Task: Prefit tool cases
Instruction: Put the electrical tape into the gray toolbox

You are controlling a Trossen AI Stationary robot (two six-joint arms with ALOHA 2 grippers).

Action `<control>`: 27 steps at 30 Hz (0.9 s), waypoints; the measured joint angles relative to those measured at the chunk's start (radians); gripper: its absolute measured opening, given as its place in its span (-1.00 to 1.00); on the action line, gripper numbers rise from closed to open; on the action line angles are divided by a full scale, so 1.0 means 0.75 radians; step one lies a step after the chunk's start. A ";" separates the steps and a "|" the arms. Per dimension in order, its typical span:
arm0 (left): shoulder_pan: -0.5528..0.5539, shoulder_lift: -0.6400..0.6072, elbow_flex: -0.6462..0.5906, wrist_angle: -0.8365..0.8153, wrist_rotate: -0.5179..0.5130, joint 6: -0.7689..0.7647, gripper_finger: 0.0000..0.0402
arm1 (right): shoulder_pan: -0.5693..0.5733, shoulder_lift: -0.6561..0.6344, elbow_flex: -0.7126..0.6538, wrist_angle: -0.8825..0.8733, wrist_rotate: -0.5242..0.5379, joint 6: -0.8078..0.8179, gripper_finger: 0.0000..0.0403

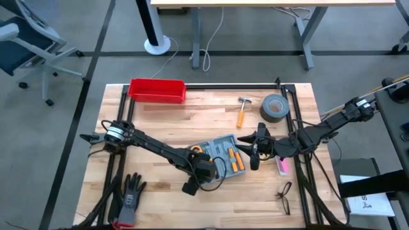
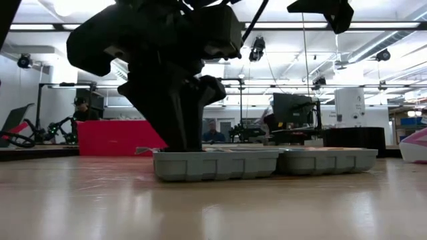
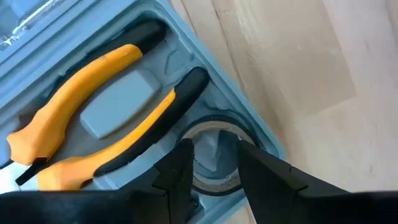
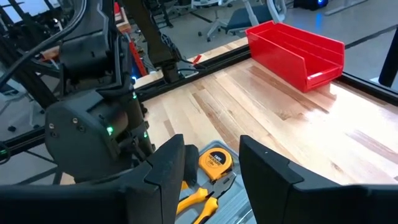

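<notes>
One tool case (image 1: 220, 157) open | left hand (image 3: 214, 165) spread over tape roll (image 3: 211, 163) | right hand (image 4: 211, 165) spread | no legible writing

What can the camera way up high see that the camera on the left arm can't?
Only the high view shows the red bin, hammer, roll of tape, glove, glasses and the right gripper at the open tool case's right edge. Only the left wrist view shows, up close, a round recess holding a small ring between the left gripper's parted fingers. Both show the grey-blue tool case and its orange-handled pliers.
</notes>
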 joint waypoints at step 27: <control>0.000 0.001 0.135 -0.025 -0.014 -0.039 -0.33 | 0.001 0.000 0.000 0.002 -0.002 0.000 -0.36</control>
